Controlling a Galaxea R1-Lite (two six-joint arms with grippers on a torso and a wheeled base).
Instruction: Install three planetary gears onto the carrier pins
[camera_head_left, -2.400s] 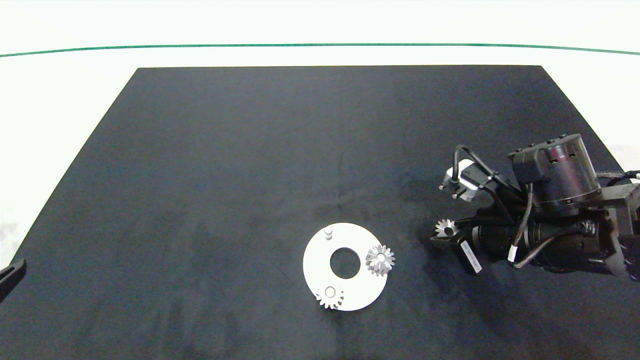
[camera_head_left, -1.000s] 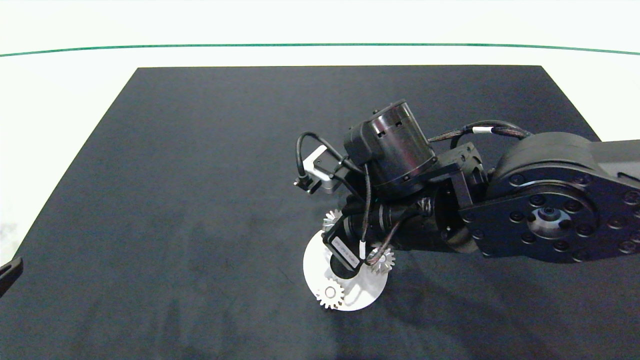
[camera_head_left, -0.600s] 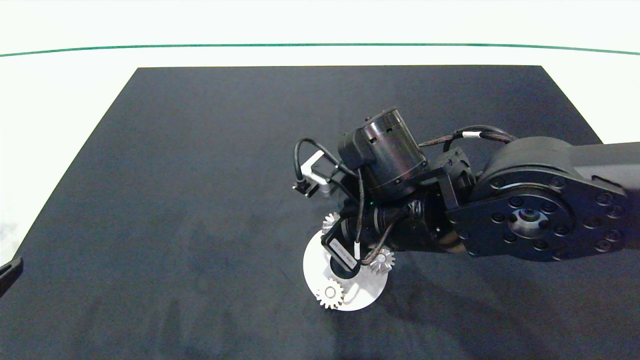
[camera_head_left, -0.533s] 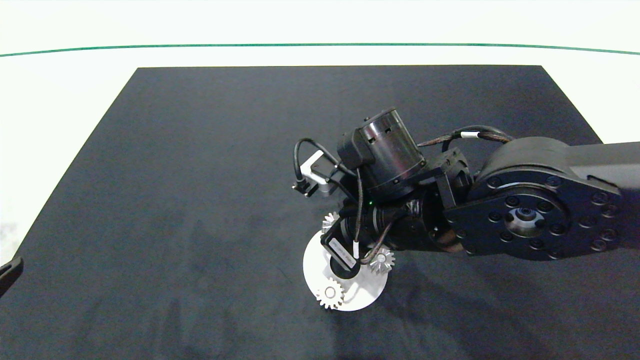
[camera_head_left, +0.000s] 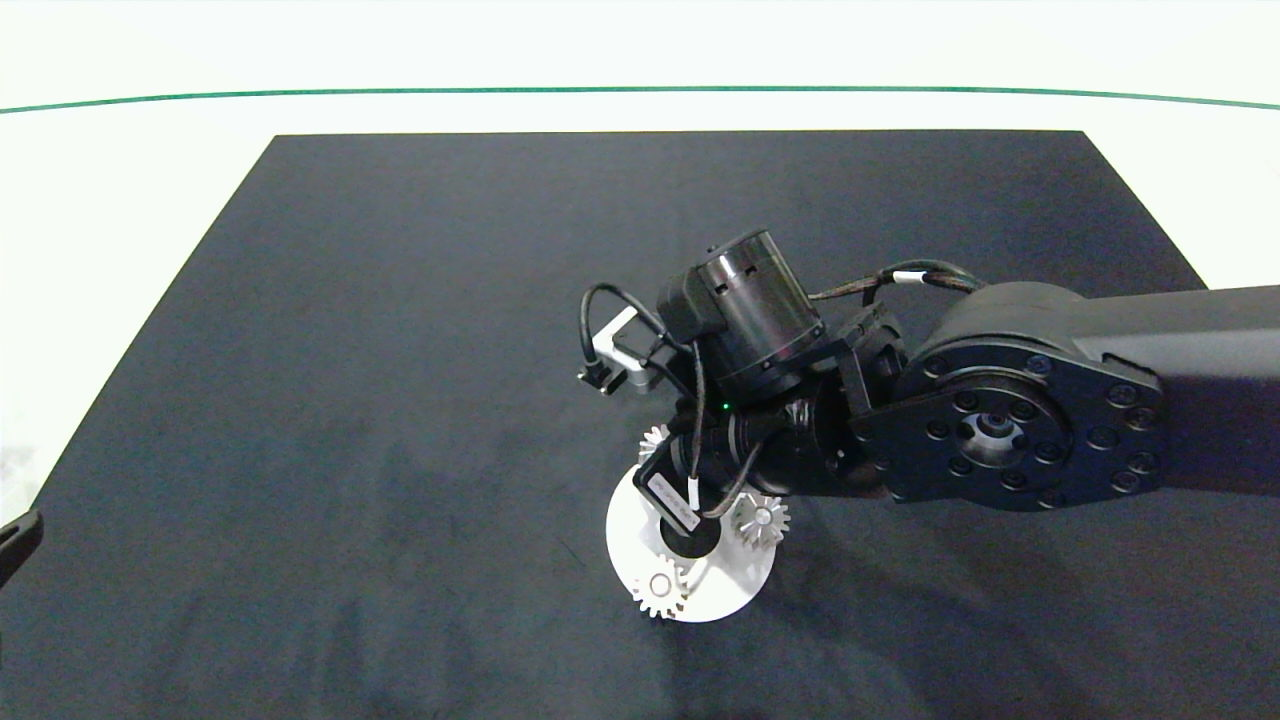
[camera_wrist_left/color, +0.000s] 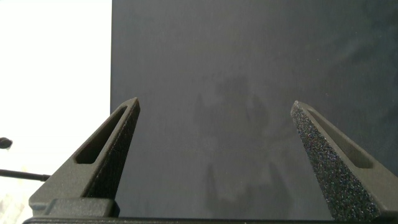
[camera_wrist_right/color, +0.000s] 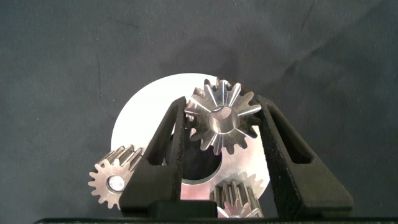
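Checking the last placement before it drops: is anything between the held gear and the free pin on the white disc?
Nothing visible. The right gripper holds the third gear over the white disc; the other two gears sit apart on their pins. The free pin is hidden under the gear and the gripper.

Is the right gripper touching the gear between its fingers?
Touching. The right wrist view shows the right gripper with both fingers pressed against the teeth of the gear, no gap either side.

Dark right arm (camera_head_left: 1000, 440), bolted round joint, black cables, white label.
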